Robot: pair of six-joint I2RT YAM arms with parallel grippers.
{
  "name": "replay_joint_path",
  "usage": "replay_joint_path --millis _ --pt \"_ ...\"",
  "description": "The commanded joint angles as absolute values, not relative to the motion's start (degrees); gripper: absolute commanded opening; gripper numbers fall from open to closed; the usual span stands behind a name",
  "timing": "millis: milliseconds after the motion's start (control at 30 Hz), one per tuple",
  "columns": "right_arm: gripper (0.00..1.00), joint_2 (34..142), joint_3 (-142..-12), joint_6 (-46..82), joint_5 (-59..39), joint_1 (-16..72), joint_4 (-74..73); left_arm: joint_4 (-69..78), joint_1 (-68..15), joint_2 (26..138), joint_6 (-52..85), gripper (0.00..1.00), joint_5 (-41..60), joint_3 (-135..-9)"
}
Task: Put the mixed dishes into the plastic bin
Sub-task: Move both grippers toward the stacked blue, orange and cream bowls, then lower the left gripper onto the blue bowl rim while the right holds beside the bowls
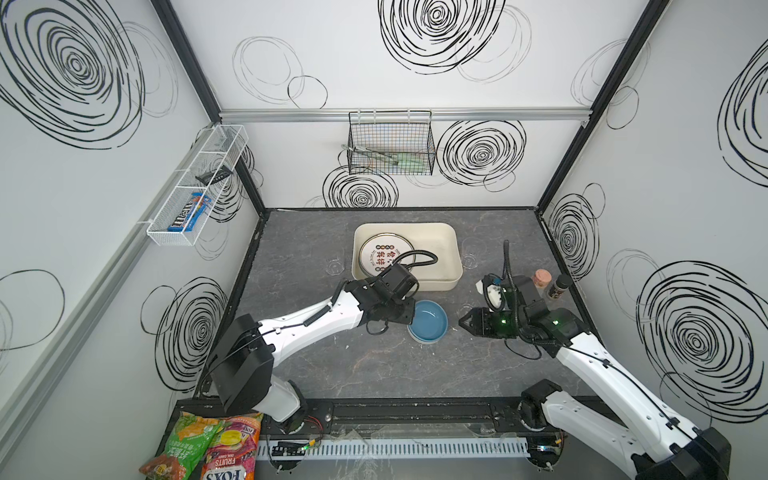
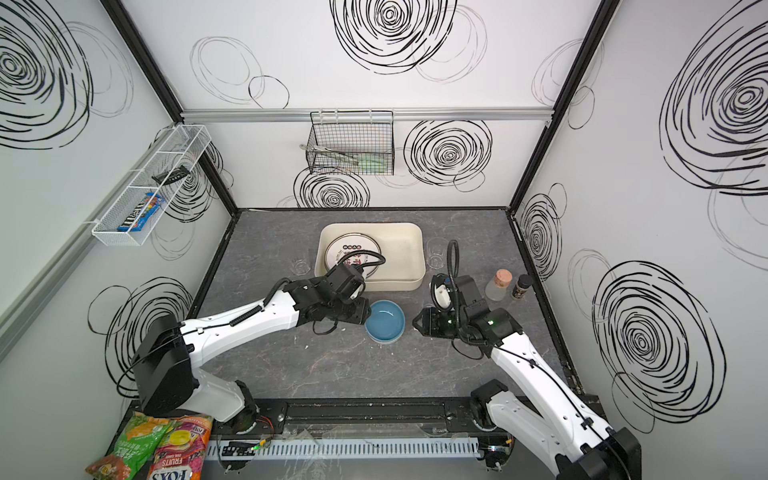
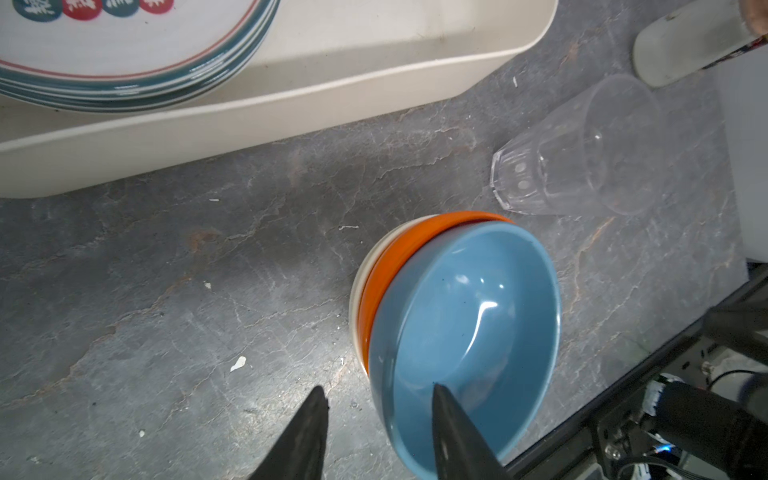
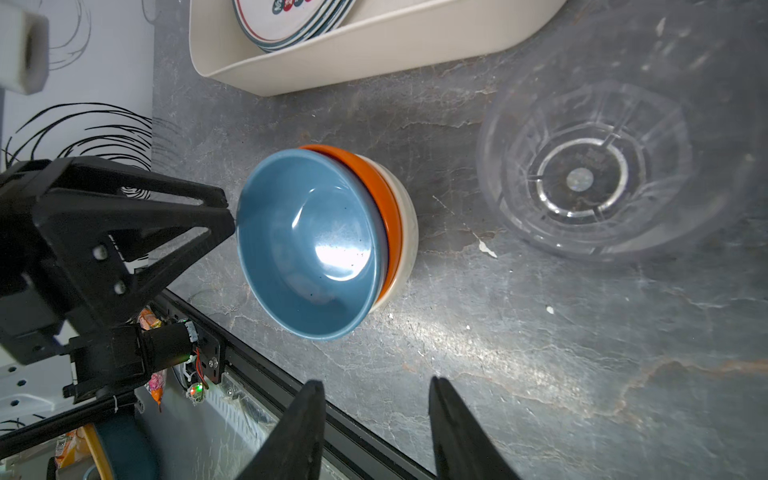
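left gripper (image 3: 376,388), jaws part open, straddles the rim of the blue bowl (image 3: 469,316), which nests in an orange bowl (image 3: 376,282) and a cream bowl (image 3: 356,299) on the desk (image 3: 166,291) just beside the plastic bin (image 3: 249,137). right gripper (image 4: 376,380) hangs near, part open, empty.

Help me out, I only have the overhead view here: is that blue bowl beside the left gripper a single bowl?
Observer: No. The wrist views show the blue bowl nested in an orange bowl, which sits in a cream bowl.
Reviewer: Has the left gripper got hold of it?
Observer: Not yet. The left gripper is open, with one fingertip over the bowl's inside and one outside the rim.
Reviewer: And the bin holds just one plate?
Observer: No, several plates are stacked in the plastic bin; their rims show in layers.
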State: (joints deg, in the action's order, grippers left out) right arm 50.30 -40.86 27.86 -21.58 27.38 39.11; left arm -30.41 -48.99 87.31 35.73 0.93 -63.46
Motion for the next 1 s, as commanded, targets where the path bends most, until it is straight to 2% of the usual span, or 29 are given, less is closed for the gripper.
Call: replay_joint_path --millis 0,533,967 --pt "0.46 49.64 -39.85 28.83 -21.79 27.19 39.29 -30.5 -49.77 89.34 34.39 0.42 -1.18 -66.06" --pt "0.47 49.97 -38.15 29.2 -21.62 26.81 37.48 -30.59 -50.72 93.34 33.84 0.16 -1.85 -67.67" --pt "0.47 48.61 -38.19 29.63 -21.2 26.42 37.79 -31.95 -50.89 93.61 33.25 0.05 -2.37 -69.76"
